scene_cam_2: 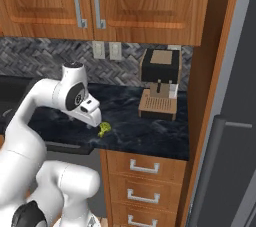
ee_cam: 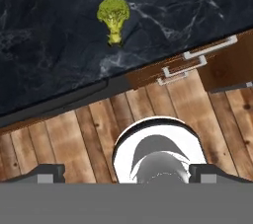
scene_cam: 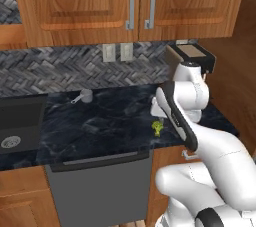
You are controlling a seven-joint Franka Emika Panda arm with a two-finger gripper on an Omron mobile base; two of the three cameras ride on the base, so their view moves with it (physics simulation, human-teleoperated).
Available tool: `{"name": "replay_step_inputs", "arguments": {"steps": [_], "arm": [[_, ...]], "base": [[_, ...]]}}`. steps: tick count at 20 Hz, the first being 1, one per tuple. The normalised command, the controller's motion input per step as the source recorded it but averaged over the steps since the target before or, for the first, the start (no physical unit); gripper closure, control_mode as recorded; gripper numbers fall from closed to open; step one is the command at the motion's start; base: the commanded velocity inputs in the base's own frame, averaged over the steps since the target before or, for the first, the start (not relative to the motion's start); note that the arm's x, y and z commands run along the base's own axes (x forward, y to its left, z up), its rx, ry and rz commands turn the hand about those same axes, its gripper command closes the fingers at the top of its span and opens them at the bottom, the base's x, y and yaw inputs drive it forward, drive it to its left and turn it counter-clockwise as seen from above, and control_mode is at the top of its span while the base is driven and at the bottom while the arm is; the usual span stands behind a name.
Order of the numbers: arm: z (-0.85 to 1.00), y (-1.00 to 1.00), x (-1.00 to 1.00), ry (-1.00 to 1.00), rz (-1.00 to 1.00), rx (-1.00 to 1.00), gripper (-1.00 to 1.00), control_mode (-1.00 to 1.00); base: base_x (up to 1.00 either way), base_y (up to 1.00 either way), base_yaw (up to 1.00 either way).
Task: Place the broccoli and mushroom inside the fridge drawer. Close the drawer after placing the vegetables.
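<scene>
The broccoli (scene_cam: 158, 128) is lying on the dark marbled countertop (scene_cam: 100, 121) near its front edge, stalk pointing toward that edge in the hand view, just beside the arm's wrist. The gripper (ee_cam: 126, 172) is hanging above and in front of the counter with its jaws spread wide and nothing between them. A steel measuring cup (scene_cam: 84, 96) is sitting farther back near the herringbone tile backsplash (scene_cam: 60, 68), well apart from the broccoli. A sink (scene_cam: 17, 126) is set into the counter at the left, with a grey dishwasher front (scene_cam: 102, 186) below. A coffee machine (scene_cam_2: 159, 83) is standing at the counter's right end, under the wooden wall cabinets (scene_cam_2: 100, 1). Wooden drawers (scene_cam_2: 145, 181) with silver bar handles are stacked beneath, and a plank floor (ee_cam: 74, 139) is showing below.
</scene>
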Motion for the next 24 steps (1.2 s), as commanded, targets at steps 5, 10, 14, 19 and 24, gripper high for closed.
{"name": "replay_step_inputs", "arguments": {"steps": [5,10,14,19,24], "arm": [[-0.68,-0.06,0.41,0.0,-0.01,0.0,-1.0,-1.0],[-0.56,-0.02,0.37,0.0,0.0,0.0,-1.0,-1.0],[-0.36,0.0,0.4,-0.01,0.0,0.0,-1.0,-1.0],[-0.38,0.0,0.41,-0.02,0.0,0.0,-1.0,-1.0],[-0.35,0.0,0.45,-0.06,0.0,-0.01,-1.0,-1.0]], "base": [[0.0,0.0,0.0],[0.0,0.0,0.0],[0.0,0.0,0.0],[0.0,0.0,0.0],[0.0,0.0,0.0]]}}
